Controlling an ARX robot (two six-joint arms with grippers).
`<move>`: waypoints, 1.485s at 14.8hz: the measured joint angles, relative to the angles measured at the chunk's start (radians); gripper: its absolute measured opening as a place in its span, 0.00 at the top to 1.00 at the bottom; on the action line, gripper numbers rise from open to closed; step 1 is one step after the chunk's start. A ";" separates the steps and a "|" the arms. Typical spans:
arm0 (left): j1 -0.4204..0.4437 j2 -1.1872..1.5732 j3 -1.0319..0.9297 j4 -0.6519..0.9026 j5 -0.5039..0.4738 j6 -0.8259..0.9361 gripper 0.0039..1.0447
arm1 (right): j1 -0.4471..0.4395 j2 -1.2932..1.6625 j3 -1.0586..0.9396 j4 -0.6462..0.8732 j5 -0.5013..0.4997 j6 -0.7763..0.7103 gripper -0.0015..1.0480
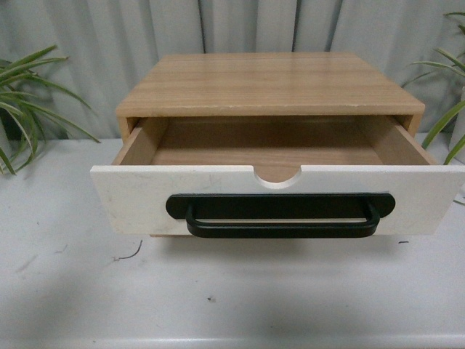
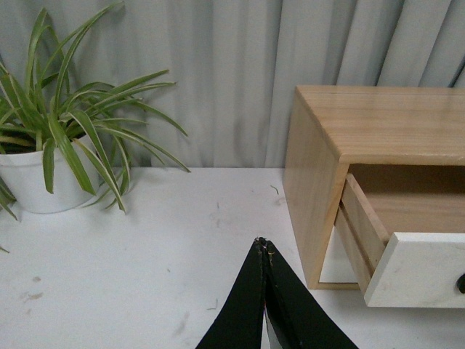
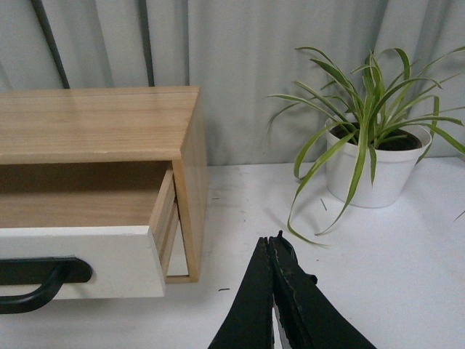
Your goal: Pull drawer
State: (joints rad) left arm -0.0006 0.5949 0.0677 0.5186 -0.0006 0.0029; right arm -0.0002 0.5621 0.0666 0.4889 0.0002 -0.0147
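**Drawer (image 1: 138, 200) open at counter (image 1: 218, 298) centre; both arms clear.**
Left to right: the left fingers (image 2: 251, 291) are pressed together and empty, near a potted spider plant (image 2: 65, 138). The drawer projects from its wooden cabinet (image 1: 269, 83) with the bar handle (image 1: 280, 227) free, so the pull appears complete. The right fingers (image 3: 256, 291) are likewise closed on nothing. The drawer's rear is hidden, and the front view shows neither arm.
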 joint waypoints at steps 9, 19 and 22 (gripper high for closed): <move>0.000 -0.265 -0.058 -0.188 0.000 0.000 0.99 | 0.000 -0.248 -0.054 -0.175 0.000 0.000 0.98; 0.000 -0.580 -0.058 -0.528 0.000 -0.001 0.99 | 0.000 -0.558 -0.050 -0.475 0.000 0.001 0.98; 0.000 -0.586 -0.057 -0.526 0.000 0.000 0.99 | 0.000 -0.558 -0.054 -0.493 0.000 0.000 0.98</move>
State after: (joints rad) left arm -0.0002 0.0090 0.0105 -0.0074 -0.0006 0.0029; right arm -0.0002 0.0036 0.0128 -0.0040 0.0002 -0.0147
